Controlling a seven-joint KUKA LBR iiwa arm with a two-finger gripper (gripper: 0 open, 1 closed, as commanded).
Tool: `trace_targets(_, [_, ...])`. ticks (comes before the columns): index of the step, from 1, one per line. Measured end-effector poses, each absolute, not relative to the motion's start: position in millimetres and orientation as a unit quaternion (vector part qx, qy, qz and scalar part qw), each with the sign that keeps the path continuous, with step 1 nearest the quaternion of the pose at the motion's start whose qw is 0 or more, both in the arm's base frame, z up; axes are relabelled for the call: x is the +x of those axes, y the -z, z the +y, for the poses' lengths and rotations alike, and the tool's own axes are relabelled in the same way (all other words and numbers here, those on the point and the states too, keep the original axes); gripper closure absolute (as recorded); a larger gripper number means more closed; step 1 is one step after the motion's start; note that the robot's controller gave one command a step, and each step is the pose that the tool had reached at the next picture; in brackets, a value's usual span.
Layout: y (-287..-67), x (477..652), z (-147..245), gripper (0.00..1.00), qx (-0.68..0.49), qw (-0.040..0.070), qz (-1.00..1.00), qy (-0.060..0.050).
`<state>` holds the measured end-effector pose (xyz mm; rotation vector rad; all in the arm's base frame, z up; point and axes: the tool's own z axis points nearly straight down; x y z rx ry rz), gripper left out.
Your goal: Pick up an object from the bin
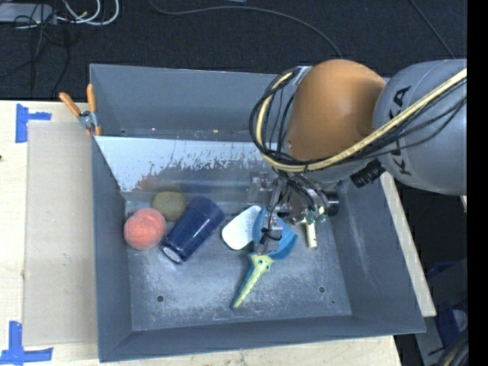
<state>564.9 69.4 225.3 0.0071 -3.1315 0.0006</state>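
Note:
My gripper (288, 233) hangs low over the middle of the bin, open, its fingertips standing apart. A blue curved piece (285, 244) lies just under and between them. A white rounded piece (239, 230) rests against the blue one's left side, touching the left fingertip (266, 233). A yellow-green stick-shaped thing (252, 277) lies just in front of the gripper, pointing toward the bin's front. Nothing is lifted between the fingers.
A dark blue cup (191, 229) lies on its side left of centre. Beside it are an orange ball (144, 229) and an olive-green ball (168, 203). The arm's orange cover and cables hang above the bin's right half.

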Motion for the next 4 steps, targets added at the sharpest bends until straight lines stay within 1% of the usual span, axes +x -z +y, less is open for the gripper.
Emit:
trace_targets(1, [-230.1, 566.1, 69.0, 0.0, 0.001, 0.001, -1.0, 0.0])
trace_targets(2, [-196.1, 580.6, 63.8, 0.0, 0.04, -0.001, -0.999, 0.0])
trace_targets(3, [-167.6, 541.9, 16.5, 0.0, 0.128, 0.002, -0.992, 0.001])
trace_targets(4, [-153.1, 570.5, 12.6, 0.0, 0.136, 0.001, -0.991, 0.0])
